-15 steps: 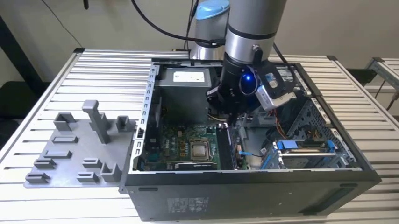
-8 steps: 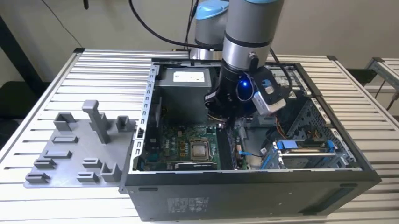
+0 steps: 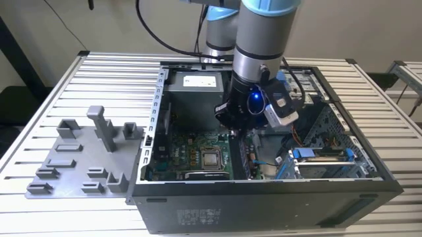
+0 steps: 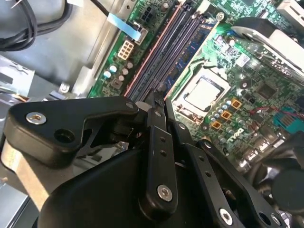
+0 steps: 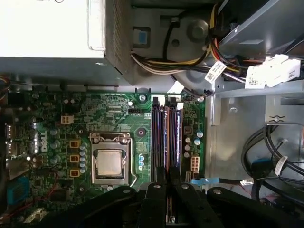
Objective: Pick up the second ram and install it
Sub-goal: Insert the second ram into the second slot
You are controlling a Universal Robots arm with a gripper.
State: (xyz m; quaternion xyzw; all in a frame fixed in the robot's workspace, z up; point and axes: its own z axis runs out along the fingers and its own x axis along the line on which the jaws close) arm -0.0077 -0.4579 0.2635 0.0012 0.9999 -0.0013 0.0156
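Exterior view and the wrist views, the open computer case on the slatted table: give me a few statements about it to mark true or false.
1. The black metal computer case lies with its open side up, so the inside shows. True.
2. The grey plastic fixture plate lies to the exterior view's right of the case. False: it lies to the exterior view's left, on the slatted table.
3. The gripper is down inside the case, over the long black memory sockets of the green motherboard. True.
4. A cooler fan covers the square silver processor. False: the processor sits bare in its socket frame.
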